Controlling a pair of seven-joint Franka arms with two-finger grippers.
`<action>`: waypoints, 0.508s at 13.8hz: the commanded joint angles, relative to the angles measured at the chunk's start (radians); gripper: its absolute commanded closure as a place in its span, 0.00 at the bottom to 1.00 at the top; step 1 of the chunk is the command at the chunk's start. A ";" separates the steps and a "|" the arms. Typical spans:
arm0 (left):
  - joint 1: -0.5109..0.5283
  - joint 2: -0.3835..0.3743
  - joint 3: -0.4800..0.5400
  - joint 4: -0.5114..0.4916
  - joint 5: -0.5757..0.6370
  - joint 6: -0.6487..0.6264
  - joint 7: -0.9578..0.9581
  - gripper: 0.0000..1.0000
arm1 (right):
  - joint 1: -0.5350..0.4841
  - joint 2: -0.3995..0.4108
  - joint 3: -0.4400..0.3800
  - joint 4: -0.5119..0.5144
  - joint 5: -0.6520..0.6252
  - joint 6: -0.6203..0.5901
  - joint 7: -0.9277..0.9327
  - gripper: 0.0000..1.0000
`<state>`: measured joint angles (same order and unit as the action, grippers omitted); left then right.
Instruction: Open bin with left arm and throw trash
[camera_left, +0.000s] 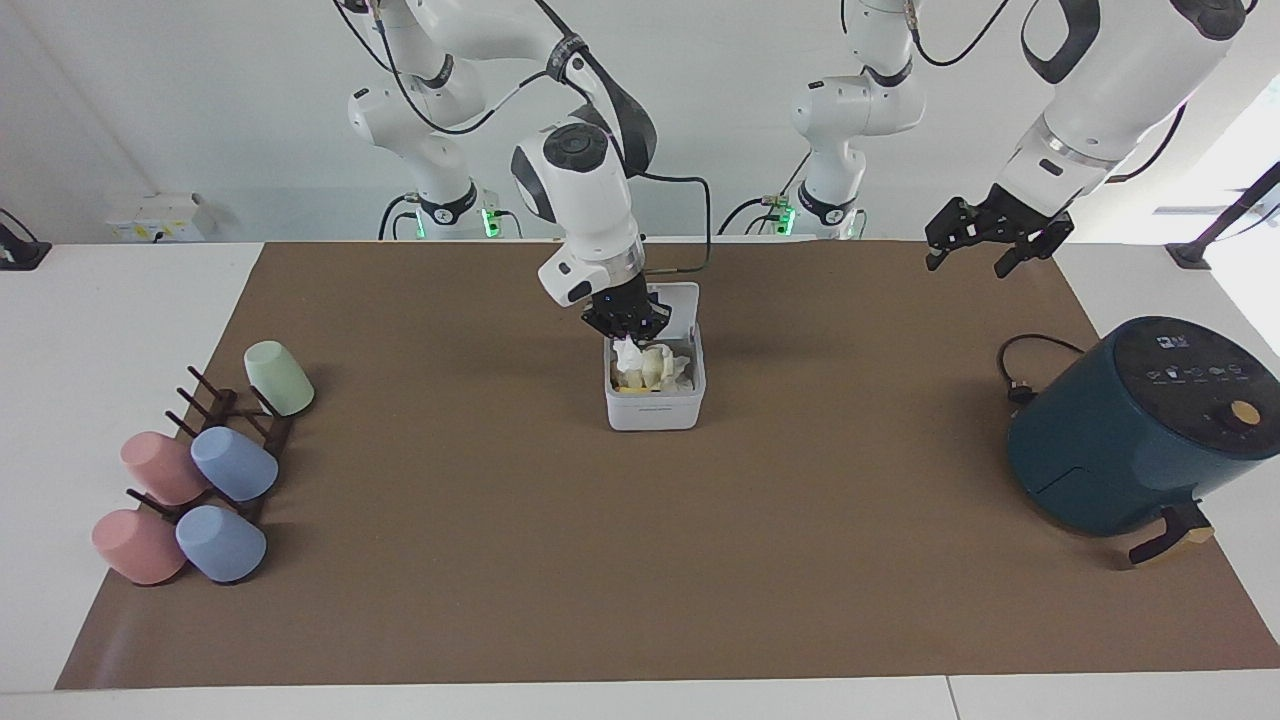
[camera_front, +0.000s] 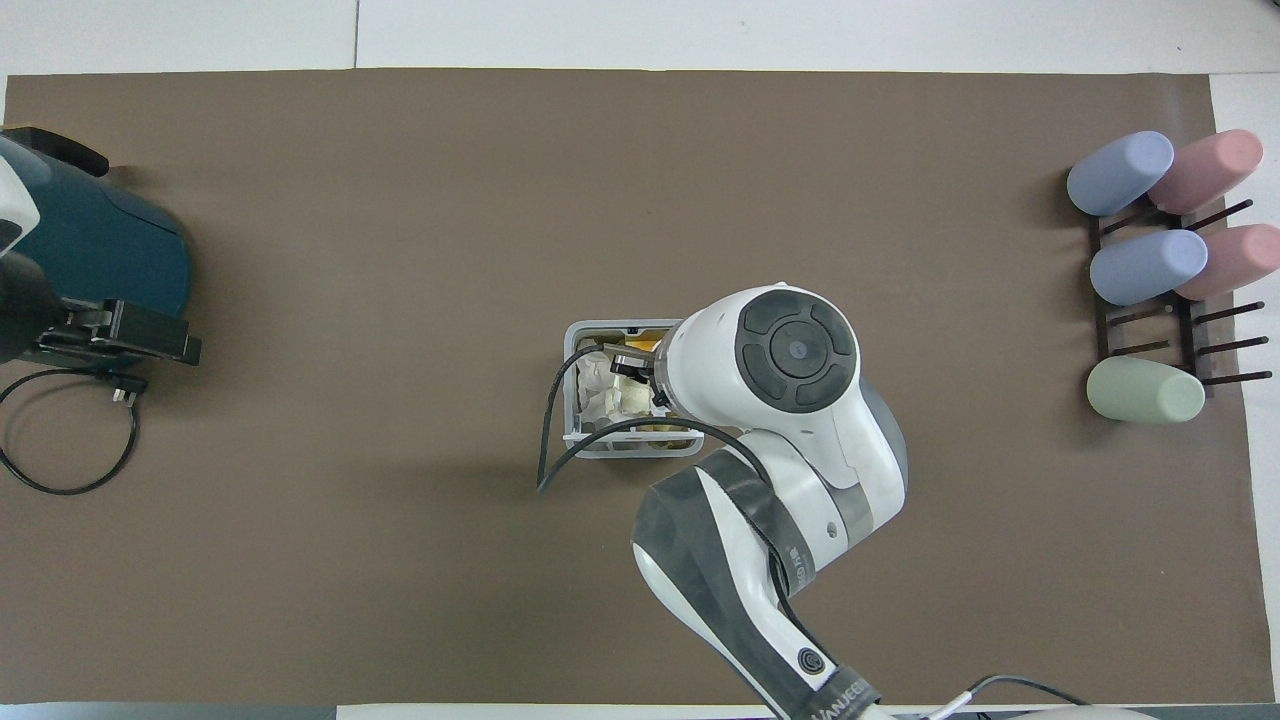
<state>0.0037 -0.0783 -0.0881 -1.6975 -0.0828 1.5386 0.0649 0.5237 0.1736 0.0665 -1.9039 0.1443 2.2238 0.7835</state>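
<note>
Standing mid-table, the white bin (camera_left: 655, 395) is seen with its lid (camera_left: 678, 305) tipped back toward the robots, yellow and white trash (camera_left: 652, 368) inside. A crumpled paper wad (camera_left: 627, 352) is pinched by the right gripper (camera_left: 622, 322) over the opening. The left gripper (camera_left: 997, 238), jaws spread, is raised near the teal air fryer (camera_left: 1140, 425)

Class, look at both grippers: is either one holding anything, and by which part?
The right gripper holds a paper wad by its top, over the open bin. The left gripper is open and holds nothing.
</note>
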 joint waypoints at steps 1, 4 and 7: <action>-0.016 -0.038 -0.001 -0.053 0.081 0.038 0.004 0.00 | -0.008 -0.036 0.004 -0.040 0.024 0.022 -0.006 0.48; -0.018 -0.005 -0.002 0.008 0.119 0.041 -0.010 0.00 | 0.013 -0.034 0.004 -0.031 0.024 0.027 -0.001 0.00; -0.018 0.017 -0.005 0.050 0.112 0.017 -0.045 0.00 | 0.021 -0.026 0.004 0.000 0.024 0.007 0.000 0.00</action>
<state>0.0026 -0.0851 -0.0960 -1.6846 -0.0006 1.5736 0.0473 0.5391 0.1570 0.0707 -1.9087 0.1448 2.2270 0.7835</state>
